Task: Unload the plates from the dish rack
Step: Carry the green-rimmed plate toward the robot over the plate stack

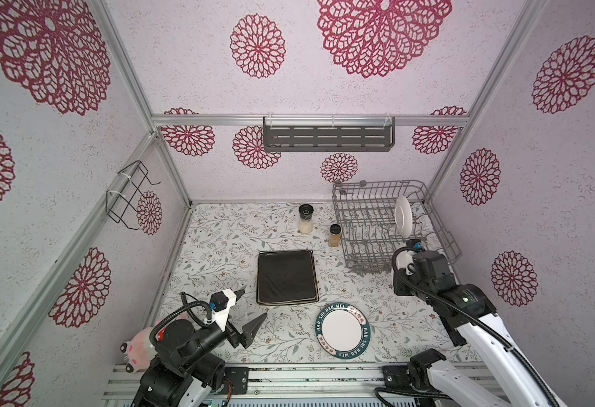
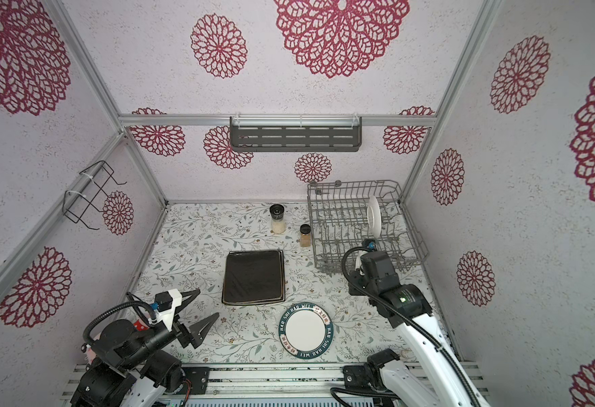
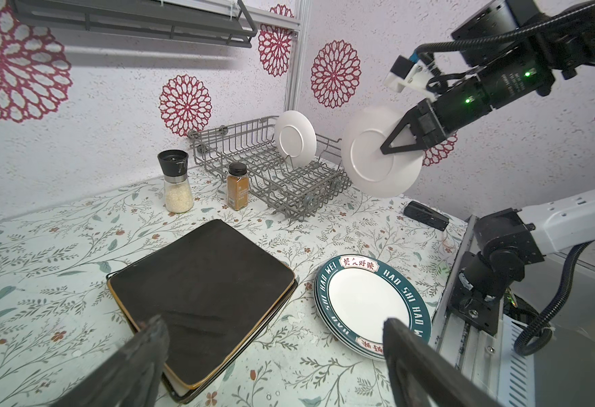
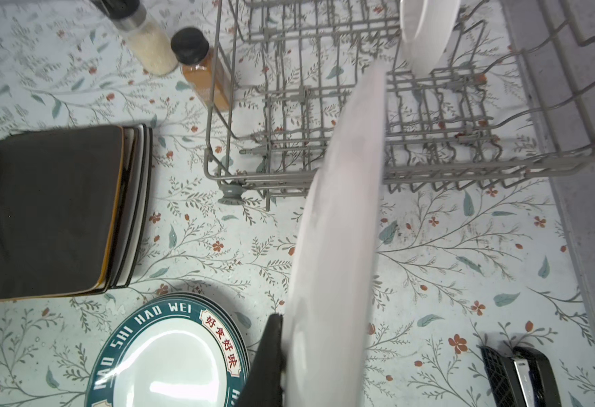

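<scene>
The grey wire dish rack (image 1: 366, 225) (image 2: 341, 225) (image 3: 271, 176) stands at the back right of the table. One round white plate (image 1: 403, 215) (image 3: 295, 138) stands upright in it. My right gripper (image 3: 384, 149) (image 4: 299, 327) is shut on a second white plate (image 3: 380, 151) (image 4: 338, 229), held on edge in the air by the rack's near end. On the table lie a stack of square plates with a black one on top (image 1: 286, 276) (image 3: 200, 289) and a stack of green-rimmed round plates (image 1: 342, 331) (image 3: 370, 303). My left gripper (image 1: 254, 303) (image 3: 273, 327) hangs open and empty near both stacks.
Two spice jars (image 1: 305, 218) (image 1: 334, 235) stand left of the rack. A dark slotted shelf (image 1: 328, 138) hangs on the back wall and a black wire holder (image 1: 128, 193) on the left wall. A pink plush toy (image 1: 137, 349) sits by the left arm's base. A small black object (image 3: 426, 215) lies near the right wall.
</scene>
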You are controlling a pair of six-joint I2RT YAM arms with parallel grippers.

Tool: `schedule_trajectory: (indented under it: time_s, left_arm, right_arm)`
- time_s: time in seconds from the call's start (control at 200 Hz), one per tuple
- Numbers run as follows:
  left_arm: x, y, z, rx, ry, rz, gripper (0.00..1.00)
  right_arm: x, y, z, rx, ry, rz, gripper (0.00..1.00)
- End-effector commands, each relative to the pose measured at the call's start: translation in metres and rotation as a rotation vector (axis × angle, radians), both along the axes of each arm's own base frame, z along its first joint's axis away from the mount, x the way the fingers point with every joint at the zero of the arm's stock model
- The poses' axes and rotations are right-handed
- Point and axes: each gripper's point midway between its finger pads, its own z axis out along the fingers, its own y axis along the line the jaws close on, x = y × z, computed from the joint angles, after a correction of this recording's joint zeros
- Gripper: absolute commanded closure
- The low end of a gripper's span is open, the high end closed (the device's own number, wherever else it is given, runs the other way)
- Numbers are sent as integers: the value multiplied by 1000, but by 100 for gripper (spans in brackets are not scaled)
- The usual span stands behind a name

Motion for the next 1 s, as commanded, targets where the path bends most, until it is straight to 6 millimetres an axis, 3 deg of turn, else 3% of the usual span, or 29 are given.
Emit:
schedule_trajectory:
  time_s: [0.0, 0.28, 0.42, 0.655, 0.811, 0.991]
  left_arm:
    - [-1, 0, 1, 12, -30, -7, 3]
    - [-1, -1, 0, 12, -30, -9, 3]
    - [-1, -1, 0, 12, -27, -10, 3]
    - [0, -2, -2, 15, -18, -14, 3]
    - [0, -3, -2, 17, -16, -15, 3]
    - [0, -3, -3, 18, -14, -15, 3]
  right_arm:
    - [12, 12, 17, -31, -74, -33, 100]
    - [-17, 59, 7, -194, -22, 84, 100]
    - [-34, 83, 1, -168, 19, 132, 100]
    - [-58, 97, -1, -276, 6, 162, 100]
    - [-78, 121, 3, -377, -78, 248, 100]
    - [-91, 135, -7, -466, -97, 328, 100]
